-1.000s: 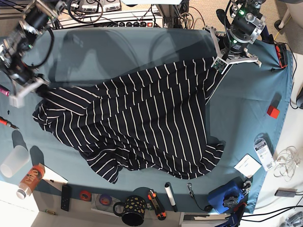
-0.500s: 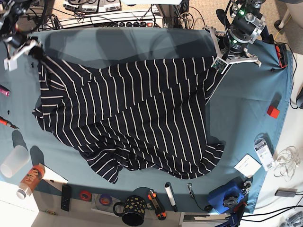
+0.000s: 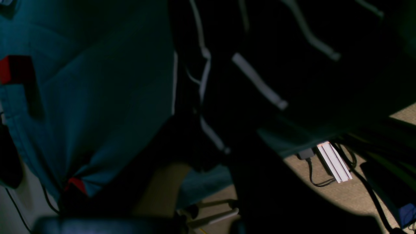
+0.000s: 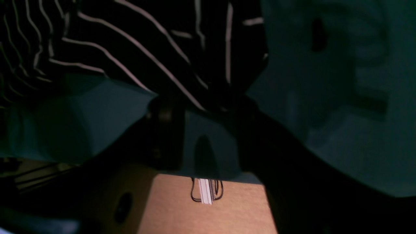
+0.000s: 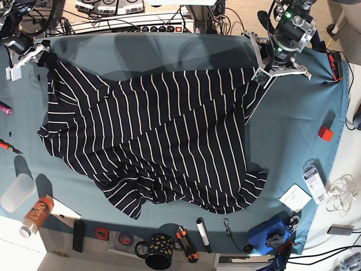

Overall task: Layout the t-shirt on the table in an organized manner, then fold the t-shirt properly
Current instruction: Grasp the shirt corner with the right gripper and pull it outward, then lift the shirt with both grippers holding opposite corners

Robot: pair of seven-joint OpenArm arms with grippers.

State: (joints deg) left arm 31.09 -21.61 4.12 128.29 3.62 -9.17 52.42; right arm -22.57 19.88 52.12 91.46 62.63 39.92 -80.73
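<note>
The dark striped t-shirt lies spread over the teal table, with its near hem still rumpled. At the far right corner my left gripper is shut on the shirt's edge. The left wrist view is dark and shows striped fabric running down to the fingers. At the far left corner my right gripper sits at the shirt's corner. In the right wrist view its jaws stand apart, teal cloth shows between them, and the shirt corner lies just at their tips.
Along the near edge stand a clear cup, an orange bottle, a black mug, a marker and a blue device. A red block and white cards lie on the right. Cables run behind the table.
My right gripper carried the shirt's left corner to the far-left of the table, spreading that side flat, and its jaws have opened. The left arm has not moved.
</note>
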